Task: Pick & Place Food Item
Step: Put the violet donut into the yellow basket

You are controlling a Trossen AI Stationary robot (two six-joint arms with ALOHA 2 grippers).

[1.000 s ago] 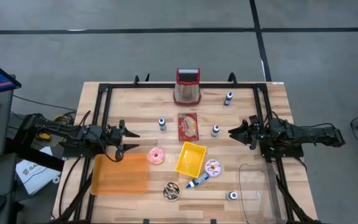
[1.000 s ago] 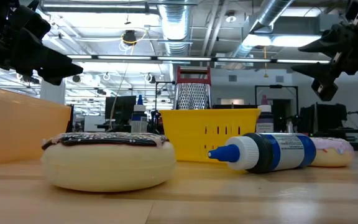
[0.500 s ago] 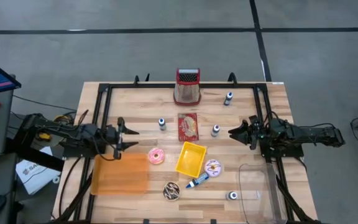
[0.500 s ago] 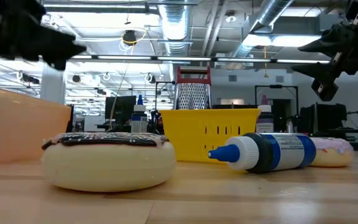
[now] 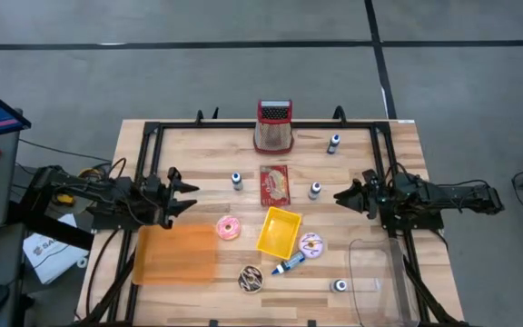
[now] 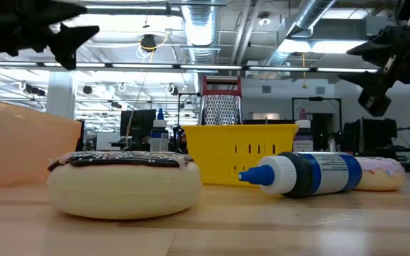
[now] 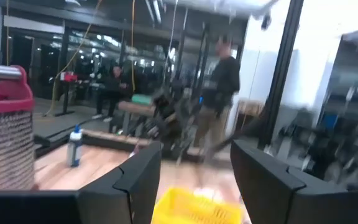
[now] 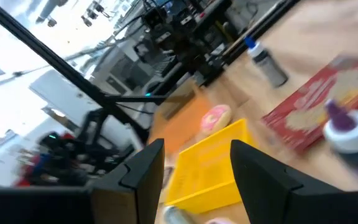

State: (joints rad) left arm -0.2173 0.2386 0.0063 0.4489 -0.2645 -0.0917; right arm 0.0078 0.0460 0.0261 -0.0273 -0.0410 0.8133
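Three donuts lie on the wooden table: a pink one [image 5: 228, 228], a sprinkled one [image 5: 310, 243] and a chocolate-topped one [image 5: 251, 279] near the front edge. A red food packet [image 5: 274, 184] lies flat at mid-table. My left gripper [image 5: 184, 188] hovers open over the table's left side, above the far end of the orange tray [image 5: 174, 253], with nothing between its fingers [image 7: 135, 180]. My right gripper [image 5: 339, 195] hovers open at the right side, level, pointing toward the packet, also with nothing in it [image 8: 194, 168].
A yellow basket [image 5: 279, 231] and a blue-capped bottle [image 5: 289, 264] lie mid-table. A red-topped grater [image 5: 274, 125] stands at the far edge and a clear container [image 5: 375, 272] at the near right. Small bottles [image 5: 237, 181] [image 5: 314, 190] flank the packet. A person [image 7: 225, 81] stands in the room beyond.
My left gripper has tipped its fingers upward from a downward slant to about level and has risen, still open. The donuts, packet and basket have stayed where they were.
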